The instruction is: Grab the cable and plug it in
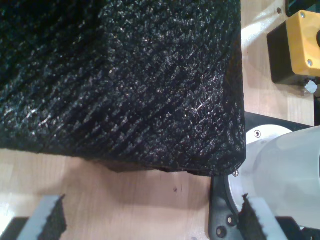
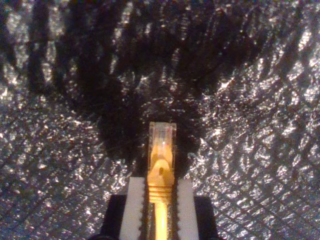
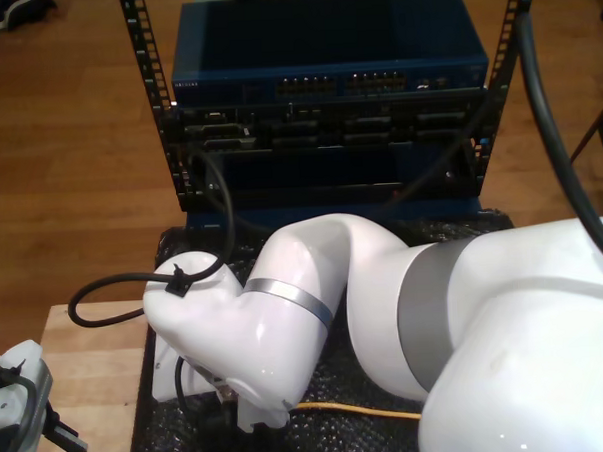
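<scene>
- First wrist view: my first gripper [image 1: 150, 220] hangs with its jaws wide apart and nothing between them, over bare wooden table [image 1: 125, 185]. The black foam mat [image 1: 120, 75] lies ahead of the pads, toward twelve o'clock from them. A yellow button box [image 1: 300, 45] sits past the mat's corner. I judge this arm is parked clear so the other can work.
- Second wrist view: my second gripper [image 2: 160, 200] is clamped on the cable [image 2: 161, 175], the white pads [image 2: 134, 210] pinching the orange boot. The clear plug [image 2: 162, 140] juts out beyond the pads toward twelve o'clock, over the mat. Held at the boot, the plug tip stays free to enter a socket, as I read it.
- Exterior view: a white arm [image 3: 285, 317] bends low over the mat, the cable trailing from under it toward three o'clock. The blue network rack [image 3: 325, 75] with its port rows stands at twelve o'clock, well apart from the plug. Carrying and inserting are not yet done.
</scene>
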Controlling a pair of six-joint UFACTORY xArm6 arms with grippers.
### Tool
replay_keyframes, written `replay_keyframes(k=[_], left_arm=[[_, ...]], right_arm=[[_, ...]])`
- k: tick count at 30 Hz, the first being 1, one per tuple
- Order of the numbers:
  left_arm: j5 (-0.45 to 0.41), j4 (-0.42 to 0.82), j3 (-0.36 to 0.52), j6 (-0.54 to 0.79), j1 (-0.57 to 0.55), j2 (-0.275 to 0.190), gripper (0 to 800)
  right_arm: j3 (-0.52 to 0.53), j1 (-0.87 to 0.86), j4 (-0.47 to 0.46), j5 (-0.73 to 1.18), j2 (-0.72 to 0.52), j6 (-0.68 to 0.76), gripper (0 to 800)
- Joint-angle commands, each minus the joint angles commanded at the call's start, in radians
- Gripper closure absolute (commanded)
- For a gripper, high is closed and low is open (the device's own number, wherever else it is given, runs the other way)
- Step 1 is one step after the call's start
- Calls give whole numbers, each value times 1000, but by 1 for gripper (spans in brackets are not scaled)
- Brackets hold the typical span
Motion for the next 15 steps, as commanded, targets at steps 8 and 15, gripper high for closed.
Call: replay_keyframes(k=[8,15], left_arm=[[2,0,0,-2,0,2,0],[17,-3,-14,-3,-11,5,0]], right_arm=[[8,-63,-3,-11,-57,-63,793],[23,-147,14,-11,-127,-135,793]])
